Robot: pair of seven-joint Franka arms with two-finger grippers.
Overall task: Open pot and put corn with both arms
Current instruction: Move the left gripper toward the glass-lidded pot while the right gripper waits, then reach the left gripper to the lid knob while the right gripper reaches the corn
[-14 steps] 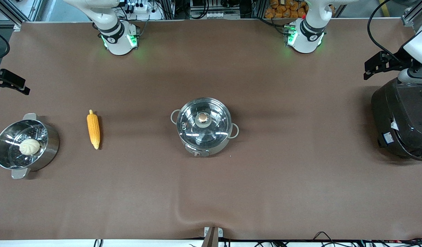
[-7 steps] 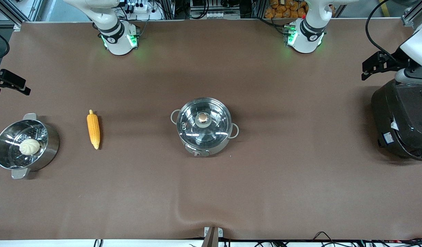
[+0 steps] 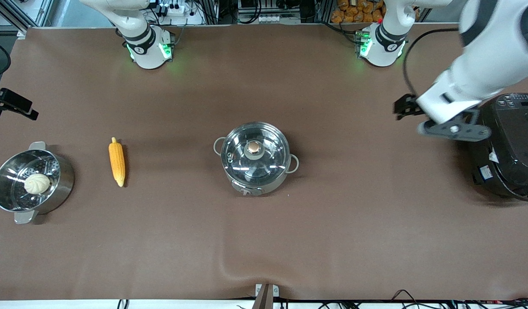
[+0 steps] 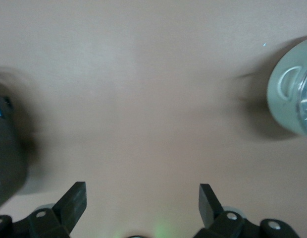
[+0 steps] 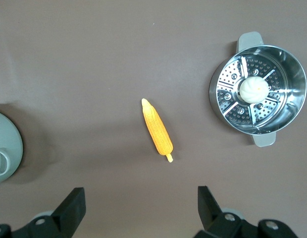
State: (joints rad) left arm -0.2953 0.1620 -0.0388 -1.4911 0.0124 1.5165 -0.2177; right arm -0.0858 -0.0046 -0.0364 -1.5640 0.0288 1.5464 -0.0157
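The steel pot point(image 3: 255, 180) stands mid-table with its glass lid point(image 3: 270, 156) and copper knob point(image 3: 254, 147) on. Its edge shows in the left wrist view point(image 4: 292, 94) and the right wrist view point(image 5: 5, 148). The corn point(image 3: 117, 162) lies on the table toward the right arm's end, and shows in the right wrist view point(image 5: 157, 130). My left gripper point(image 3: 404, 107) is open and empty over bare table between the pot and the rice cooker point(image 4: 142, 191). My right gripper point(image 3: 13, 105) is open and empty, up at the table's end, above the corn and steamer point(image 5: 140, 193).
A steel steamer pot point(image 3: 66, 180) with a pale bun point(image 3: 37, 183) in it stands beside the corn at the right arm's end point(image 5: 292, 89). A large black rice cooker point(image 3: 508, 146) stands at the left arm's end point(image 4: 5, 148). The brown cloth wrinkles near the front edge point(image 3: 229, 266).
My left arm has swung from above the rice cooker toward the pot, its gripper now over bare table. The right gripper, pot and corn have not moved.
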